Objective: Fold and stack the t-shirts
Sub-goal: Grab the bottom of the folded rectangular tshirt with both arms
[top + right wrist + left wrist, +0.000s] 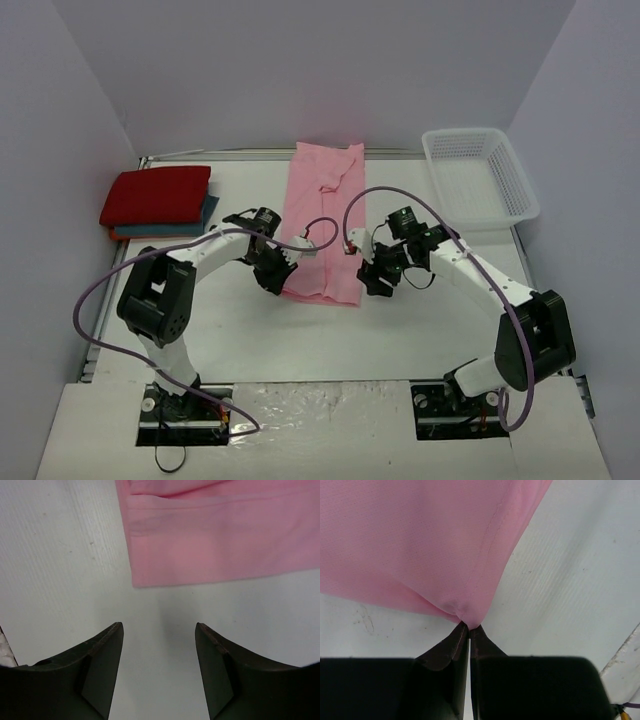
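Note:
The light pink t-shirt (322, 220) lies as a long narrow strip down the middle of the table. My left gripper (281, 281) is shut on the near left corner of the pink t-shirt (420, 545), which bunches to a point at the fingertips (455, 640). My right gripper (372, 283) is open and empty, just off the shirt's near right corner; in the right wrist view the pink hem (220, 535) lies beyond the fingers (107, 645). The red t-shirt (156, 194) lies folded on the teal-blue t-shirt (205, 214) at the far left.
A white mesh basket (478, 178) stands at the back right. White walls close in the table at the left, back and right. Purple cables loop over both arms.

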Tool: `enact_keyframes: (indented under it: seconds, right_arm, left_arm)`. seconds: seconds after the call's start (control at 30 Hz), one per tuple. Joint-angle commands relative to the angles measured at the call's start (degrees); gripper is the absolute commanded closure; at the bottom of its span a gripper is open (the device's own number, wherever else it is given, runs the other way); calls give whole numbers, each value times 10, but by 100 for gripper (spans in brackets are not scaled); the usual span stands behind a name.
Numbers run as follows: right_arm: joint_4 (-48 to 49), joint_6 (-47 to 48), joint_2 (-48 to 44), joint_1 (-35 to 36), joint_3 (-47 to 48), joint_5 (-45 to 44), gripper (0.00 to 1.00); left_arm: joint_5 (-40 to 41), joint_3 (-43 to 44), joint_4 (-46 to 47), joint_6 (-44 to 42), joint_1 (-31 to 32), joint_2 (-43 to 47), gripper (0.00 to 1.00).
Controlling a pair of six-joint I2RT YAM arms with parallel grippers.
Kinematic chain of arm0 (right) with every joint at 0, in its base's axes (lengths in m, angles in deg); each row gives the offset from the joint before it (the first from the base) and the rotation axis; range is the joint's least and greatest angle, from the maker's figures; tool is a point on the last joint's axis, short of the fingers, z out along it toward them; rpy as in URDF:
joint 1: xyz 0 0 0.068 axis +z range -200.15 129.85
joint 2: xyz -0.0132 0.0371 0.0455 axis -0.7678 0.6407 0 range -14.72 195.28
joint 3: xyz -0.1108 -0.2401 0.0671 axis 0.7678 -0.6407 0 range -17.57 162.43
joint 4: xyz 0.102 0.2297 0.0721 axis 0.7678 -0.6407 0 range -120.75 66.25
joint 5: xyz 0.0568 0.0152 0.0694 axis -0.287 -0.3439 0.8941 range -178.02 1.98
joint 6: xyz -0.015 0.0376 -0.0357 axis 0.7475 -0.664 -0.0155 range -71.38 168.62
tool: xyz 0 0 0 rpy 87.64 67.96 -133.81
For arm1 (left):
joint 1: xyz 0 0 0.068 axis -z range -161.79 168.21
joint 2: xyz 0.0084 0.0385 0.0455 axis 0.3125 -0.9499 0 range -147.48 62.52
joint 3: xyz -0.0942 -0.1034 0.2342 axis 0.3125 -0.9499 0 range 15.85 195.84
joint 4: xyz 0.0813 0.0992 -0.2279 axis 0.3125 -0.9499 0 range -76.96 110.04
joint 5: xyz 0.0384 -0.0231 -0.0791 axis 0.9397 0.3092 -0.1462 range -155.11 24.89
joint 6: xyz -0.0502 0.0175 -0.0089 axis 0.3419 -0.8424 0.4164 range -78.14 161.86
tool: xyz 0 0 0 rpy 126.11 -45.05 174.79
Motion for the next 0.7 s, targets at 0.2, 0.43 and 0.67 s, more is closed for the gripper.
enact_keyframes:
  seconds: [0.2,0.43,0.67]
  right_arm:
    - [59,41,-5,98,-34,-53,49]
    - [106,40,30,116,-75,-71,50]
    - [145,31,71,136,-76,-78,51]
  left_arm:
    - [-71,53,-49,10,-24,-18,98]
    - [-84,57,-57,10,-30,-33,98]
    - [-101,59,-57,11,-35,-39,98]
